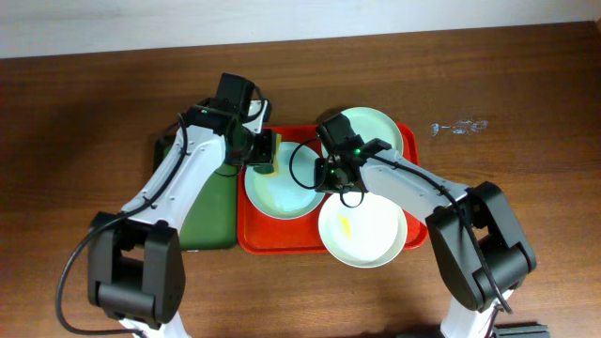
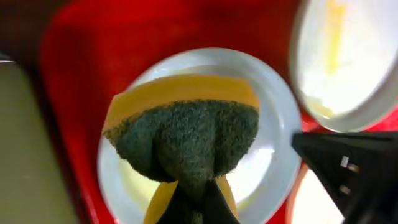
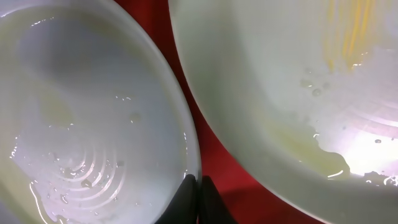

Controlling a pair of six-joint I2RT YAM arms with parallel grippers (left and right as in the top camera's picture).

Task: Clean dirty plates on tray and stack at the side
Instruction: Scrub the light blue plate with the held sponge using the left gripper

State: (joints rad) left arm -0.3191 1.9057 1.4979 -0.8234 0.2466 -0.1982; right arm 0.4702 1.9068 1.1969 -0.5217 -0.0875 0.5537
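Left wrist: left claw [image 2: 194, 191] pinches sponge [image 2: 186, 134], wet plate [image 2: 273, 118] under it. Right claw [image 3: 194, 188] grips that plate's rim; smeared plate [image 3: 280, 93] just beside, rightward.

brown wooden table [image 1: 75, 113] | narrow dark green rectangular tray [image 1: 211, 214] left of centre | yellow foam sponge with dark green scouring pad [image 2: 186, 134], pad squeezed | small clear glinting scrap [image 1: 460, 126] on table, far right

The left arm [image 1: 178, 178] is reaching up from the near-left corner and bending inward at the wrist, its left gripper [image 1: 266, 150] pointing down with fingers [image 2: 208, 202] clamped on a sponge [image 2: 186, 137]. The right arm [image 1: 413, 188] is stretching low from the near-right corner toward the centre, its right gripper [image 3: 198, 196] pinching the rim of a plate [image 3: 93, 124].
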